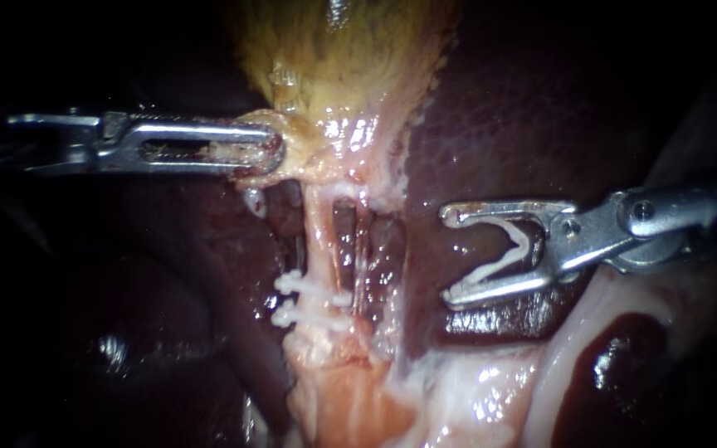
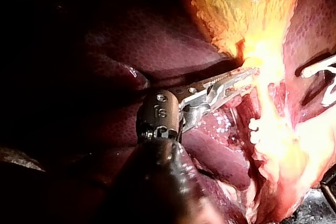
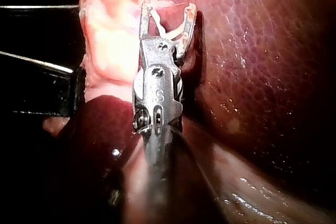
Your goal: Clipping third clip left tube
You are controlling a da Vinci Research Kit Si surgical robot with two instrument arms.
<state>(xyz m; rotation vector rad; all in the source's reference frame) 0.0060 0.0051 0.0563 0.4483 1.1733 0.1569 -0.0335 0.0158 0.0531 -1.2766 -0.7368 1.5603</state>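
Holding the tissue at the foot of the gallbladder (image 1: 342, 58), is my left instrument (image 1: 269, 154) giving you enough?

Yes. Its jaws are closed flat on that tissue, on the gallbladder side of the two clips (image 1: 309, 289). The left tube (image 1: 319, 236) runs taut and straight from there down to the clips that sit across it. Don't slacken.

And your side?

My right instrument (image 1: 450, 257) stands well off from the two clips, out over the liver (image 1: 524, 116). Its jaws are spread wide with a fresh white clip (image 1: 504, 253) seated in them, and no tissue is between them.

Where should it land?

On the bare stretch of left tube just past the two clips, toward the gallbladder. I judge there is room, though I'd set it apart from them, not stacked against the nearer one.

What worries you?

The right tube (image 1: 361, 249). It lies just beside the two clips, on the side my jaws come from, so it could be caught along with the left one. I'd come in square to the left tube and take that tube alone. I'd squeeze only once both jaw tips show clear past it.

And me?

Steady pull away from the clips, no twist. A tube that rolls may seat the clip crooked.
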